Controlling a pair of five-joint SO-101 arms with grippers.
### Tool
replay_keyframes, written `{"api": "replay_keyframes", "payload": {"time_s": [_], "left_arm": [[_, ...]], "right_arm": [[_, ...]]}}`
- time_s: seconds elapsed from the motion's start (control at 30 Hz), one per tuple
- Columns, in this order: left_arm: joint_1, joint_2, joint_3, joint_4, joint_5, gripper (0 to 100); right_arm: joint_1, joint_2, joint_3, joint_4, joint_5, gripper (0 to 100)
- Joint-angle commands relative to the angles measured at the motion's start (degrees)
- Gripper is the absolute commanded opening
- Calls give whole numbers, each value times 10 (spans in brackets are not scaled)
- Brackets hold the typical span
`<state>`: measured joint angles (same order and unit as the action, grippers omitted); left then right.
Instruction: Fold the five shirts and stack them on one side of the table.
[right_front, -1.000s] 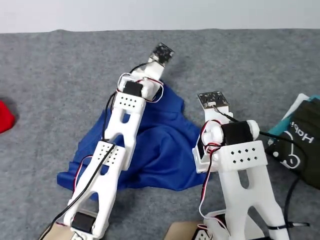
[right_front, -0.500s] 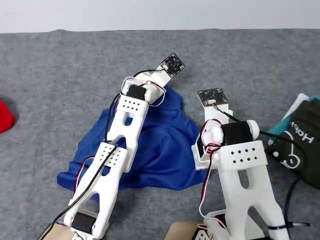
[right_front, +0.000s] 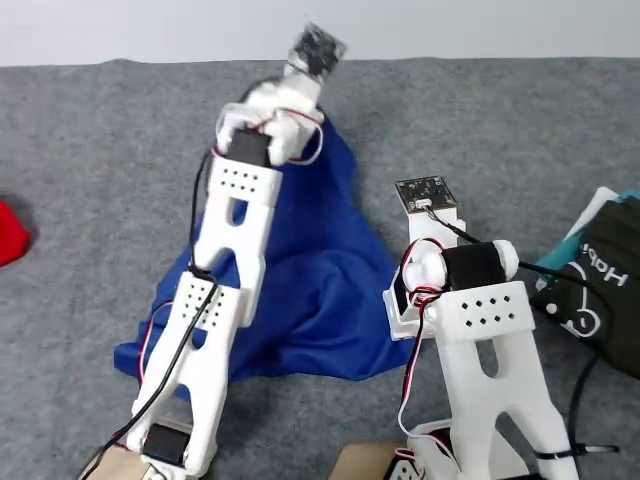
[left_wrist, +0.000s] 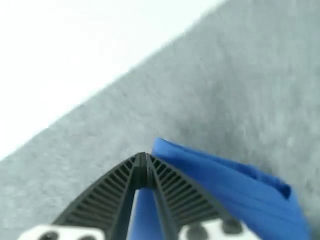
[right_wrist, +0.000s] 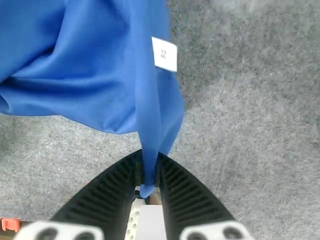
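Here, wrist views: left hand (left_wrist: 144, 161) pinches blue shirt (right_front: 320, 290); right hand (right_wrist: 147, 162) too, white tag (right_wrist: 164, 54) nearby.

White perforated arms (right_front: 520, 330) carry black servos (right_front: 475, 265), cables (right_front: 412, 365) and seemingly ribbed tool fingers (right_wrist: 110, 187)

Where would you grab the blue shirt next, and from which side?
Probably the loose corner of the blue shirt, at the near left in the high view. It lies flat as a thin edge with bare table beside it, so come in low from the left. The left pincer and right pincer are each shut on a thin edge.
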<state>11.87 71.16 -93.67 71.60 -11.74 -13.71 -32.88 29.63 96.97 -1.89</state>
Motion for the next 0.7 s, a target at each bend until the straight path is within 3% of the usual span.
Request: {"api": "replay_keyframes", "payload": {"time_s": [0.0,0.33,0.67], "left_arm": [[-6,-102,-26,41,28,2],[-18,-275,-26,268,20,2],[-46,-293,36,288,20,4]], "right_arm": [[-1,-15,-4,-7,-4,9],[-1,-22,-120,8,-6,9],[-2,-15,-140,5,-3,9]]}}
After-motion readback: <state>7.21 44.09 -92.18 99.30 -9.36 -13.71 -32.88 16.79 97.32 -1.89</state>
